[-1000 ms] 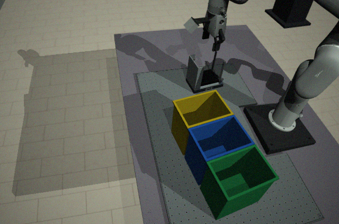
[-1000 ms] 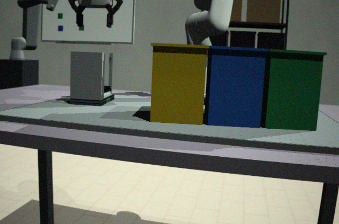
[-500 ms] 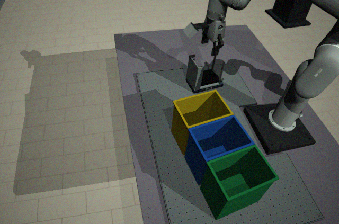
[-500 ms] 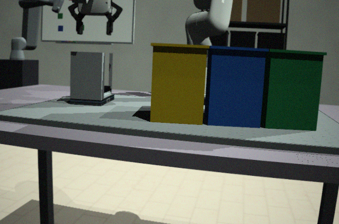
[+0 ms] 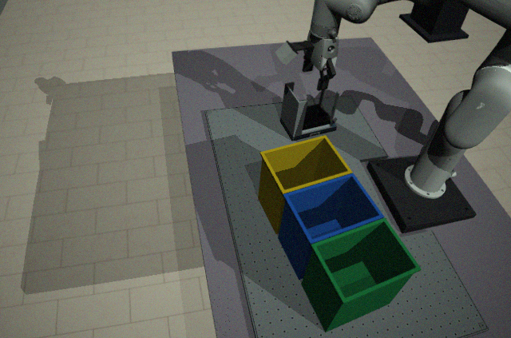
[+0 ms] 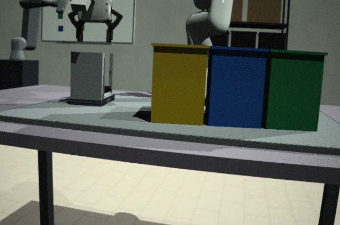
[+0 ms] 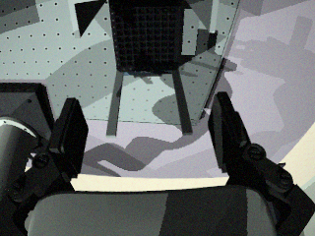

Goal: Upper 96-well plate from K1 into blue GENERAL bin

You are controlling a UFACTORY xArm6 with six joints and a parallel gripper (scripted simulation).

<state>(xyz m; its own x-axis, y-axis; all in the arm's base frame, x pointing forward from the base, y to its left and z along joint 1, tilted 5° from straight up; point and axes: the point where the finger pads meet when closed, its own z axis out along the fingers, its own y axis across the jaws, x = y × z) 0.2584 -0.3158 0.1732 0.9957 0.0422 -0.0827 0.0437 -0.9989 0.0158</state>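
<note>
The grey stack rack K1 stands on the perforated plate at the far end of the table; it also shows in the side view and in the wrist view. A dark 96-well plate sits in it, seen from above; I cannot tell the upper plate from the lower one. My gripper hangs just above the rack, open and empty, with both fingers spread wide in the side view and the wrist view. The blue bin stands upright between the yellow and green bins.
The yellow bin stands nearest the rack, and the green bin at the near end; all three bins touch in a row. The arm's base is bolted to the right of the bins. A second arm stands in the background.
</note>
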